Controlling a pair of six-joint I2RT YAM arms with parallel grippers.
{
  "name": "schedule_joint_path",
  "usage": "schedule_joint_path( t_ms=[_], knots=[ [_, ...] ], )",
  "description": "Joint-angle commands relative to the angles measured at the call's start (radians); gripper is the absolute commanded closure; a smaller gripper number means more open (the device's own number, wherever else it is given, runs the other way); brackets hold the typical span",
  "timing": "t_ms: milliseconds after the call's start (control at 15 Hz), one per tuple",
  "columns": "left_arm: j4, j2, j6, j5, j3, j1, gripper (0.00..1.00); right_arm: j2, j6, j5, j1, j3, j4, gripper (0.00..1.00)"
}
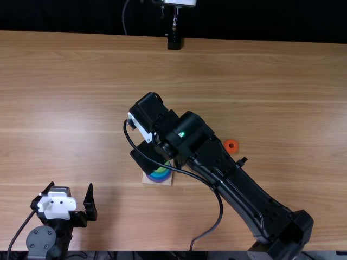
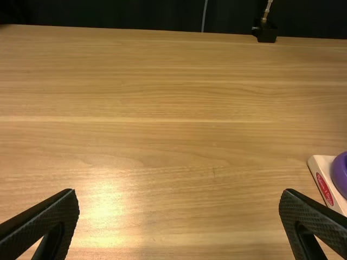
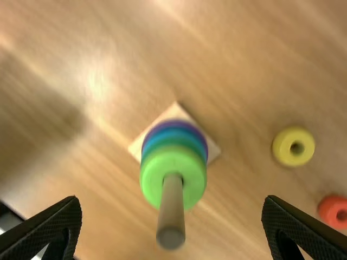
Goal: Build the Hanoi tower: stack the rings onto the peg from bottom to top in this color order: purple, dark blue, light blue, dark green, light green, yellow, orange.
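Two jaws of the left gripper [image 1: 71, 187] stand wide apart and empty in the top view; the orange ring [image 1: 225, 146] lies on the bench [image 1: 81, 97], apart from the wooden base [image 1: 147, 181] and its stacked rings [image 1: 161, 174].

In the left wrist view, the purple ring [image 2: 339, 176] sits on the base, whose edge bears a red oval label [image 2: 324, 189] with pale print.

In the right wrist view, the right gripper [image 3: 171, 199] is wide open, holding nothing. The light green ring [image 3: 154, 180] tops the stack around the peg [image 3: 171, 214]; the yellow ring [image 3: 283, 146] lies flat on the bench near the orange one. Yellow should go next: likely light, stiff and hard to damage, but smooth. Pinch low across its outer wall, hole clear; a high pinch on that rounded rim could slip.
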Motion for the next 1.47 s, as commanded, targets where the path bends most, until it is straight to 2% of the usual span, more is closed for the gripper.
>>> schedule_joint_path(
  t_ms=[0,67,267,400,533,733,933,1067,1267,1333,1400],
  knots=[
    [-0.079,-0.012,0.014,-0.002,-0.112,-0.004,0.00,-0.006,0.015,0.019,-0.030,0.018,0.025,0.00],
    [-0.079,-0.012,0.014,-0.002,-0.112,-0.005,0.00,-0.006,0.028,0.027,-0.075,0.012,0.058,0.00],
    [-0.079,-0.012,0.014,-0.002,-0.112,-0.005,0.00,-0.007,0.065,0.027,-0.155,-0.032,0.119,0.00],
    [-0.079,-0.012,0.014,-0.002,-0.112,-0.005,0.00,-0.009,0.065,0.041,-0.199,-0.101,0.152,0.00],
    [-0.079,-0.012,0.014,-0.002,-0.112,-0.005,0.00,-0.015,0.065,0.074,-0.239,-0.229,0.275,0.00],
    [-0.079,-0.012,0.014,-0.002,-0.112,-0.005,0.00,-0.064,0.066,0.084,-0.290,-0.417,0.450,0.00],
    [-0.079,-0.012,0.014,-0.002,-0.112,-0.005,0.00,-0.066,0.076,0.084,-0.322,-0.499,0.485,0.00],
    [-0.079,-0.012,0.014,-0.002,-0.112,-0.005,0.00,-0.064,0.149,0.082,-0.337,-0.516,0.487,0.00],
    [-0.079,-0.012,0.014,-0.002,-0.112,-0.005,0.00,-0.064,0.243,0.078,-0.348,-0.523,0.487,0.00],
    [-0.079,-0.012,0.014,-0.002,-0.112,-0.004,0.00,-0.061,0.269,0.074,-0.348,-0.525,0.487,0.00],
    [-0.079,-0.012,0.014,-0.002,-0.112,-0.005,0.00,-0.061,0.276,0.076,-0.346,-0.528,0.487,0.00]
  ],
)
